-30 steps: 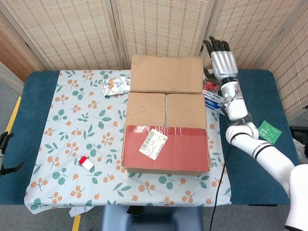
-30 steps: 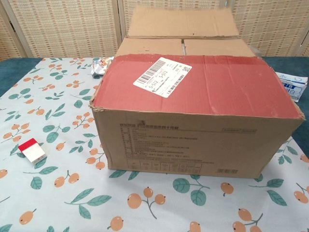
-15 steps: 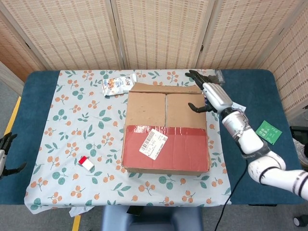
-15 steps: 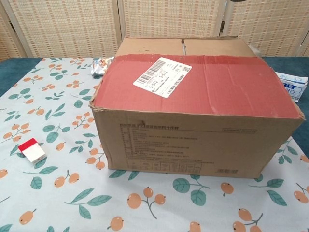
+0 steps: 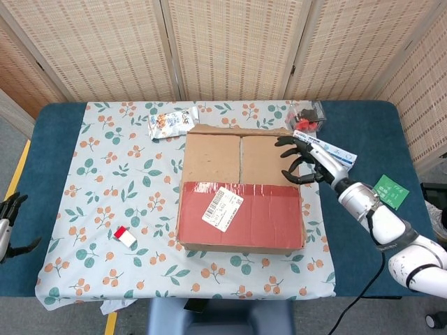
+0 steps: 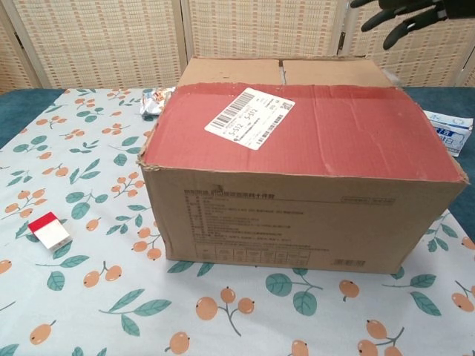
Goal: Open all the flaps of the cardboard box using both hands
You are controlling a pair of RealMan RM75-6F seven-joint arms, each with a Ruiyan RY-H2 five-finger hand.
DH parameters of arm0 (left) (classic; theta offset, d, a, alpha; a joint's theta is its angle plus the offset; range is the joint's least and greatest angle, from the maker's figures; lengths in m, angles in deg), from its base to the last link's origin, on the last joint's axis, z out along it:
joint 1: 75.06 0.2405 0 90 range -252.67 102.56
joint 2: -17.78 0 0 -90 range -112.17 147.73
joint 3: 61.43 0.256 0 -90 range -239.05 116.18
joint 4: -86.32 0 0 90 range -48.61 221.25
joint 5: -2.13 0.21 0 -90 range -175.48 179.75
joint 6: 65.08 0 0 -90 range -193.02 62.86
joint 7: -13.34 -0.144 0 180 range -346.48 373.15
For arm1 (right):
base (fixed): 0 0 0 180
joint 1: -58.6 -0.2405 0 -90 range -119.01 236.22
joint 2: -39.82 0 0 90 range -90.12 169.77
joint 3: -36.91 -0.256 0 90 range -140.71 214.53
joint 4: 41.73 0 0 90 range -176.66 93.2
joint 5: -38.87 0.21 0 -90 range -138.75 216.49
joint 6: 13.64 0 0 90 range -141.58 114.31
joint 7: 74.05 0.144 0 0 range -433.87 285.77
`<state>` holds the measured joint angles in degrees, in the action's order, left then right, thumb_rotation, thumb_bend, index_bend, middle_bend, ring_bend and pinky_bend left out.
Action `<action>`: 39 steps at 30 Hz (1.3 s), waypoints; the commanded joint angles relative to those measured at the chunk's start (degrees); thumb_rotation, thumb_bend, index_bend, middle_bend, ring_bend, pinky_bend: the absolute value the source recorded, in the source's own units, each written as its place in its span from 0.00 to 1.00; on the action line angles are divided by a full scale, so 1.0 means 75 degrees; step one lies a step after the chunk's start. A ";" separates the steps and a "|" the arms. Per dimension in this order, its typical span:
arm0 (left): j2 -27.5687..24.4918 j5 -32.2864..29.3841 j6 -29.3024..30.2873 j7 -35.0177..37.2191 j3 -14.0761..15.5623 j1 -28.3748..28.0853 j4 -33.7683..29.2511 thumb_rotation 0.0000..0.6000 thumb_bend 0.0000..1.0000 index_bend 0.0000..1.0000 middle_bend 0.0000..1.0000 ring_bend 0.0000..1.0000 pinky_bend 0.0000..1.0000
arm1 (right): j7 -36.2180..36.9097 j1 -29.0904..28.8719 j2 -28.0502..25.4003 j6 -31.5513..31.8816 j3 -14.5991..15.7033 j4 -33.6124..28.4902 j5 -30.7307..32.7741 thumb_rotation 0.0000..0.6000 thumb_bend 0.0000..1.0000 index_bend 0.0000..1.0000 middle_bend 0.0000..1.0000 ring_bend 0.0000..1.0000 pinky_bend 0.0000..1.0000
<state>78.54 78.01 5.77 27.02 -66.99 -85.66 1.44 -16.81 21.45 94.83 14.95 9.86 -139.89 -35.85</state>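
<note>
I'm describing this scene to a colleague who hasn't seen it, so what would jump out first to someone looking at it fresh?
The big cardboard box in the middle of the floral tablecloth dominates, its near flap red with a white shipping label. Next is the right hand, dark fingers spread and holding nothing, hovering at the box's far right corner. The left hand sits idle at the table's far left edge, and a small red and white packet lies left of the box.

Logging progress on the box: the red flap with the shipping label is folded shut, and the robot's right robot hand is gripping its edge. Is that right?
Not quite. The red flap with the shipping label is folded shut, but the right robot hand grips nothing: the head view shows its fingers spread, by the right edge of the plain brown flaps, apart from the red flap.
</note>
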 commanded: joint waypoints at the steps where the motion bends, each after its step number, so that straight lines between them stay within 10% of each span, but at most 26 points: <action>1: -0.0016 0.0004 0.0025 0.0030 0.0002 0.0019 -0.0018 1.00 0.32 0.00 0.03 0.04 0.05 | 0.0440 -0.0268 0.0320 -0.0315 0.0198 0.0446 -0.0455 1.00 0.43 0.23 0.15 0.26 0.43; 24: -0.0046 -0.0091 -0.0092 0.0282 0.0003 0.0039 0.0076 1.00 0.32 0.00 0.02 0.04 0.04 | 0.2428 -0.0927 0.0928 0.0460 0.1475 0.1309 -0.1954 1.00 0.43 0.22 0.09 0.24 0.42; 39: -0.0045 0.0021 0.0317 -0.0155 0.0009 0.0157 -0.0156 1.00 0.32 0.00 0.02 0.03 0.03 | 0.2449 -0.0656 -0.0321 0.1825 0.2142 -0.0359 -0.2512 1.00 0.42 0.22 0.07 0.22 0.42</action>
<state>78.25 78.03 8.01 26.03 -66.95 -84.56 0.39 2.58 15.78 94.07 26.94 25.13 -140.53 -54.03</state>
